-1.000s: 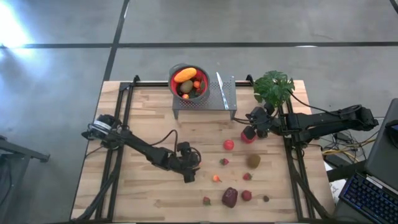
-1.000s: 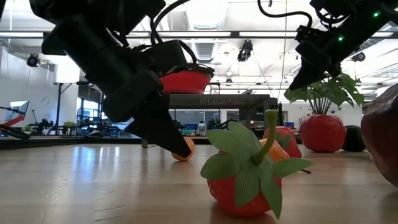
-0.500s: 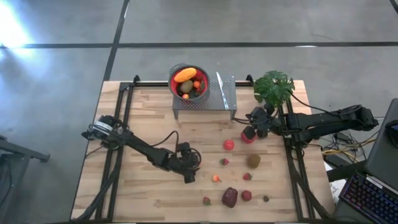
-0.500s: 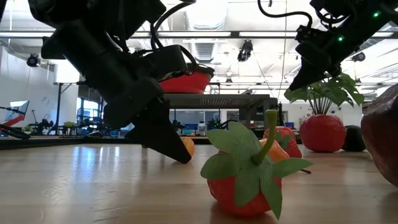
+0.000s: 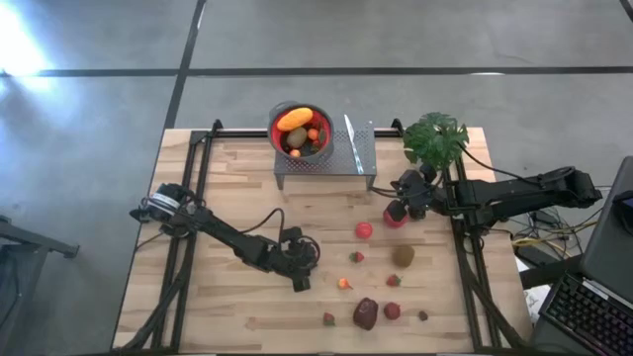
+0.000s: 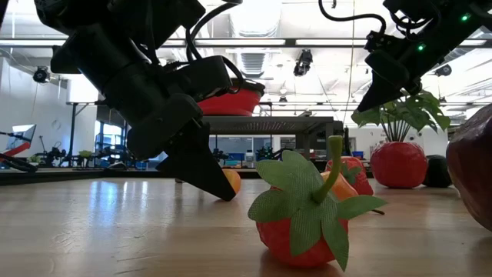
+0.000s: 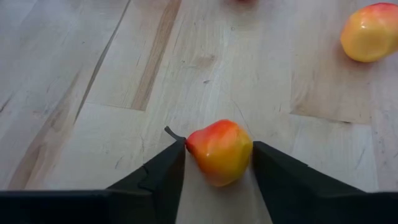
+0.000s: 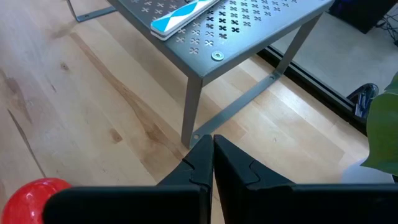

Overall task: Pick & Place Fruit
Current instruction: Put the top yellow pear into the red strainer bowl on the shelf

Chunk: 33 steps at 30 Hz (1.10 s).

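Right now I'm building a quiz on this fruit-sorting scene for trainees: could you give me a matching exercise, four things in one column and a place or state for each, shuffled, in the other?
Things:
1. small red-and-yellow toy pear
2. elongated orange toy fruit
3. right end effector
4. white-and-blue flat tool

Places or states:
A. lying on the perforated grey metal stand
B. in the red-lined round metal bowl
C. between the fingers of the left end effector, on the wooden table
D. fingers shut, holding nothing

Pairs: 1-C, 2-B, 3-D, 4-A
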### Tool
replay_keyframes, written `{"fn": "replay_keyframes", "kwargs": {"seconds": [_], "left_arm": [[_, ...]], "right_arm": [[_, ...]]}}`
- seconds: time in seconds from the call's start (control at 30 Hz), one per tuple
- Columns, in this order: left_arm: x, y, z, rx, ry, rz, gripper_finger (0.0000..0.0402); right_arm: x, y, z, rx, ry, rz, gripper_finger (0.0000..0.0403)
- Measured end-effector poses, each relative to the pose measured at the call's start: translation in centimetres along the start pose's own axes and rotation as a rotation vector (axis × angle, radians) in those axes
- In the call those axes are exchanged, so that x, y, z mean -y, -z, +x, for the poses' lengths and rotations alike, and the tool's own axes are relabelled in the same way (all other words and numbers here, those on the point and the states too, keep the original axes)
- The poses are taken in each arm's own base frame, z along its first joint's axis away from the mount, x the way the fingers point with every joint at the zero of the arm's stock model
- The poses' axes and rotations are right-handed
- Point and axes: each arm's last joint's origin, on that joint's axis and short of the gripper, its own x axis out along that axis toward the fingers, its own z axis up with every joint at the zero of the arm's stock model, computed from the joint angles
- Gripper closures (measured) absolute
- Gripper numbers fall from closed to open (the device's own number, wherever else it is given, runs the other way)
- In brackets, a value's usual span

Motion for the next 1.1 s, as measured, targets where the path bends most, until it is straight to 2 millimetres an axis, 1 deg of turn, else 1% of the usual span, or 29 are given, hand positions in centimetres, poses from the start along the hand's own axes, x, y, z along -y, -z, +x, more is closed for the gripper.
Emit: {"fn": "replay_keyframes", "kwargs": {"seconds": [0.33,0.57,0.7,0.77,0.87,1.0,1.1], "left_arm": [[0.0,0.0,0.0,0.001,-0.003,0.001,0.0266],[-0.1,-0.2,-0.1,0.006,-0.01,0.017,0.027],[0.0,-1.4,-0.8,0.044,-0.01,0.052,0.0272],[-0.1,-2.5,-1.7,0.072,-0.028,0.078,0.0272],[-0.6,-4.4,-3.8,0.123,-0.11,0.127,0.0272],[-1.8,-7.8,-7.7,0.26,-0.26,0.176,0.0271],[-3.4,-10.4,-10.6,0.35,-0.394,0.195,0.0271]], "right_arm": [[0.0,0.0,0.0,0.001,0.0,0.0,0.0394],[0.0,0.0,0.0,0.0,0.0,0.0,0.0394],[0.0,0.0,0.0,0.0,0.0,0.0,0.0394],[0.0,0.0,0.0,0.0,0.0,0.0,0.0394],[0.0,0.0,0.0,0.0,0.0,0.0,0.0394],[0.0,0.0,0.0,0.004,-0.002,0.003,0.0394],[-0.1,-0.1,0.0,0.009,-0.005,0.007,0.0394]]}}
